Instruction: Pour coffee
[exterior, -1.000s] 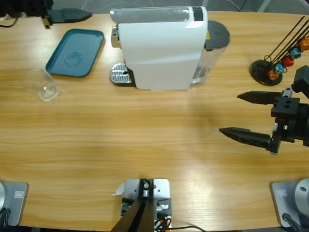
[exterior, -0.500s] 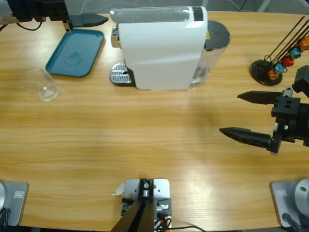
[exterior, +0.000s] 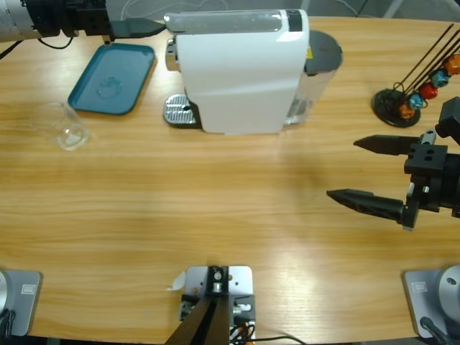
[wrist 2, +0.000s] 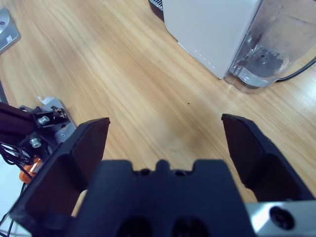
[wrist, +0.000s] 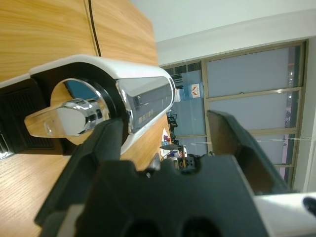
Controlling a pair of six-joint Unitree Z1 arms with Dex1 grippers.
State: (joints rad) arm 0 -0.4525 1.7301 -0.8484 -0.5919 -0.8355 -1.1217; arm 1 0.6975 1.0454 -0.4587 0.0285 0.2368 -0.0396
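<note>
From above, a white coffee machine (exterior: 241, 68) stands at the far middle of the wooden table (exterior: 215, 194), its chrome drip grate (exterior: 177, 111) jutting out at its left foot and a clear water tank (exterior: 316, 72) at its right; left of it lies a teal tray (exterior: 113, 77), and nearer and further left an empty clear glass cup (exterior: 63, 126) stands on the bare wood, well apart from the machine; no coffee shows in it or anywhere else; at the far right a black capsule stand (exterior: 413, 83) holds coloured capsules; the left gripper (exterior: 144, 29) reaches in from the far left corner, its tip just beside the machine's top left end, above the tray's far edge; the right gripper (exterior: 363, 170) comes in from the right edge, jaws spread wide over bare table, holding nothing.

In the left wrist view, the left gripper (wrist: 165, 133) has its jaws parted and empty; the machine's chrome lever (wrist: 66, 118) lies just beyond the left jaw, at the end of the white and black housing; windows of the room show behind.

In the right wrist view, the right gripper (wrist 2: 168, 138) is spread wide with only wood between the jaws; the machine's white side (wrist 2: 212, 29) and the water tank (wrist 2: 266, 52) stand well beyond.
</note>
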